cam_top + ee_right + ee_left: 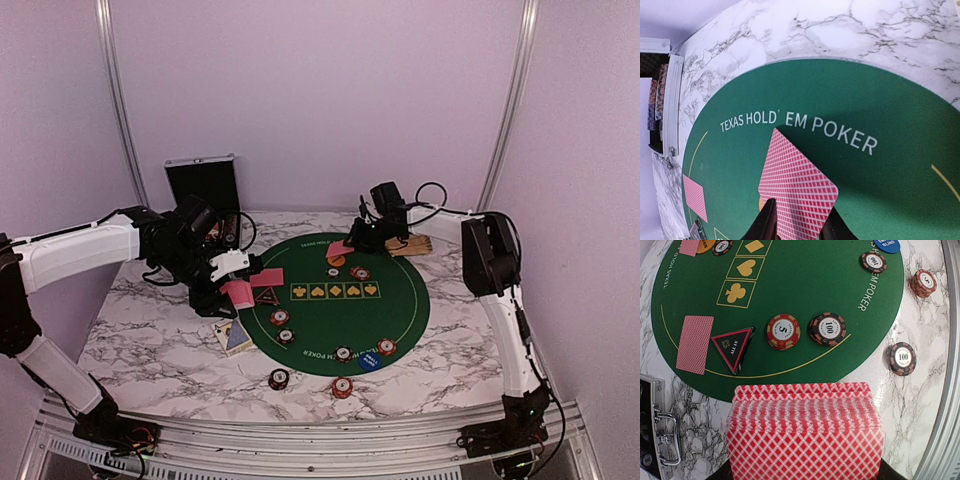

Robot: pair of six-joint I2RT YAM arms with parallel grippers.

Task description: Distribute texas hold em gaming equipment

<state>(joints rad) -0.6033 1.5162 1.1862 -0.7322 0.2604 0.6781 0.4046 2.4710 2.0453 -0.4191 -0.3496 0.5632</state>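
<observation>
Left gripper [233, 283]: clamped on deck of red-backed cards [805, 437], held over the edge of the green felt mat [805, 285].
Ahead of the deck, on the felt: black triangular marker [732, 346], with a lone face-down card [695, 344] just beside it on the left; 5 chip stack [783, 331] and 100 chip stack [827, 329] side by side.
Further right, off the felt on marble: another 100 chip [902, 358].
Right gripper [801, 205]: fingers apart, flanking the near corner of one red-backed card [796, 182]; whether they touch it cannot be told. Beyond this card: the mat's white lettering.
</observation>
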